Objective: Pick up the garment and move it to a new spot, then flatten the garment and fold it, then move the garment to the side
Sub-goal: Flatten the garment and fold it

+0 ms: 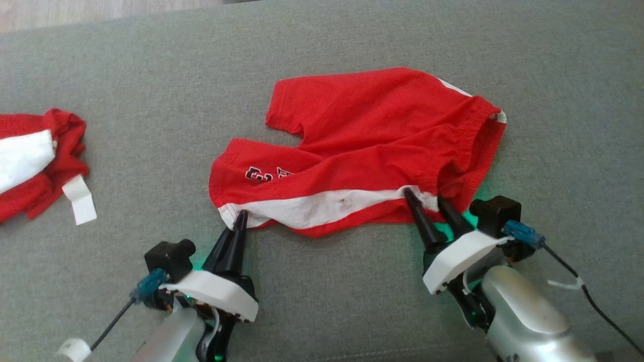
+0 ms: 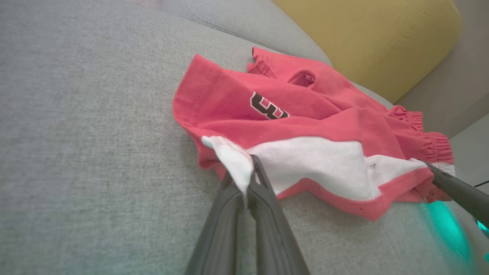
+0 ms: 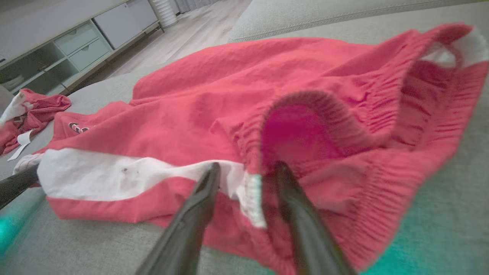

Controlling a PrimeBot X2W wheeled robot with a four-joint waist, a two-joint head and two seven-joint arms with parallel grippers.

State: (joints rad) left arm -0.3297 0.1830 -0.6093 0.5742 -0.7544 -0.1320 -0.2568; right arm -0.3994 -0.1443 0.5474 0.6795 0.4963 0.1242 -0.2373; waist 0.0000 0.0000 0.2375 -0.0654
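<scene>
- I see the red shorts [image 1: 372, 136] lying crumpled around the middle of the grey seat [image 1: 151, 100], legs toward its left edge and waistband [image 1: 483, 130] toward its right edge
- The white stripe [image 1: 312, 208] runs along the side of the shorts nearest me, with a small dark spot on it
- My left gripper [image 1: 240, 217] is pressed together, pinching the white corner of the leg hem; in the left wrist view that corner [image 2: 233, 160] is lifted a little between the fingers [image 2: 267, 191]
- My right gripper [image 1: 425, 195] is spread, its fingers [image 3: 294, 198] straddling the near end of the waistband, with white fabric between them but not clamped
- A second red and white garment [image 1: 40, 161] lies bunched at the seat's left edge, well apart from the shorts
- A yellow cushion [image 2: 366, 34] sits beyond the shorts in the left wrist view
- A pale cabinet [image 3: 76, 46] with drawers stands on the wooden floor past the seat
</scene>
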